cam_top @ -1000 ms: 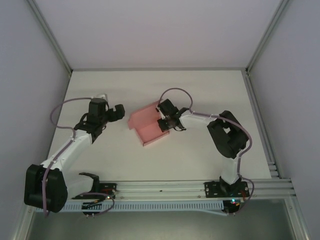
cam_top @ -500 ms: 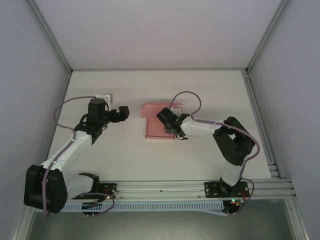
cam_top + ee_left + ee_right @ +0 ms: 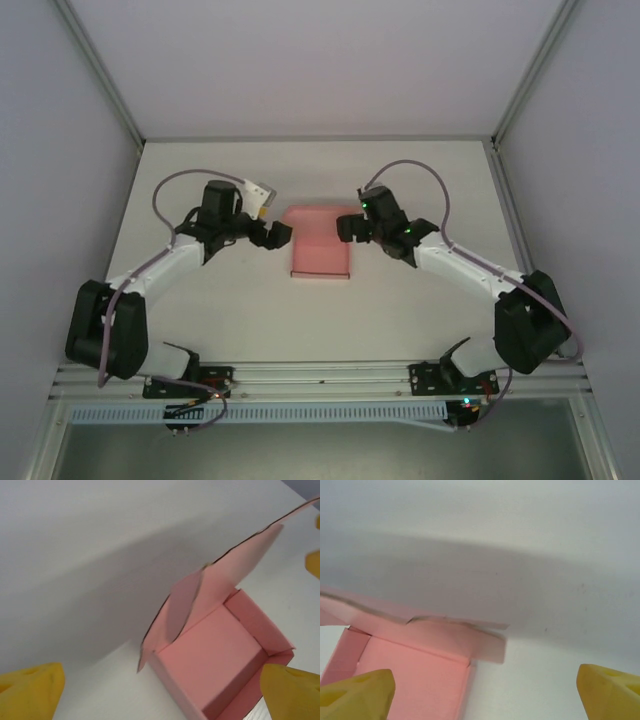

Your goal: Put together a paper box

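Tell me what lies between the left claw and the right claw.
The paper box, its open side up, lies between the left claw and the right claw; the top view shows it.

Robotics lab test cell: white table [image 3: 300, 320], plain grey walls [image 3: 40, 120], aluminium extrusion rail [image 3: 320, 372] along near edge.
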Motion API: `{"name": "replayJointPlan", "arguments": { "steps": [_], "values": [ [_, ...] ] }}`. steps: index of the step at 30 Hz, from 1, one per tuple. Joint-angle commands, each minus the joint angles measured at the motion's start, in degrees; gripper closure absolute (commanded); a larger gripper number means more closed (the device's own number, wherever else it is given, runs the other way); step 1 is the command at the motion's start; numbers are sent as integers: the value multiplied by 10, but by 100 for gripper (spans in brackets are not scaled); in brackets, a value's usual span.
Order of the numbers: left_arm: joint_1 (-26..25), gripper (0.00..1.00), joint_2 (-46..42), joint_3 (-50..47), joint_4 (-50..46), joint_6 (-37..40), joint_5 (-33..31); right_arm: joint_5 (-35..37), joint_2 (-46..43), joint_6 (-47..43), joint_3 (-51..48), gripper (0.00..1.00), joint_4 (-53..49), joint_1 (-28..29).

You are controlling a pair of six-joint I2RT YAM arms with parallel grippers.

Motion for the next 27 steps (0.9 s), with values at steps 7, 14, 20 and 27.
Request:
{"name": "replayJointPlan", "arguments": {
  "steps": [7, 14, 20, 27],
  "values": [
    [-14, 28, 102, 99, -79, 100, 29, -260, 62, -244, 61, 19, 3, -88],
    [-14, 68, 128, 123, -96, 118, 33, -263, 115, -279, 102, 43, -43, -93],
    [-21, 87, 124, 120, -85, 103, 32, -254, 125, -269, 104, 74, -54, -93],
    [-43, 100, 77, 85, -26, 30, -95, -224, 104, -231, 85, 95, -32, -85]
  ]
}}
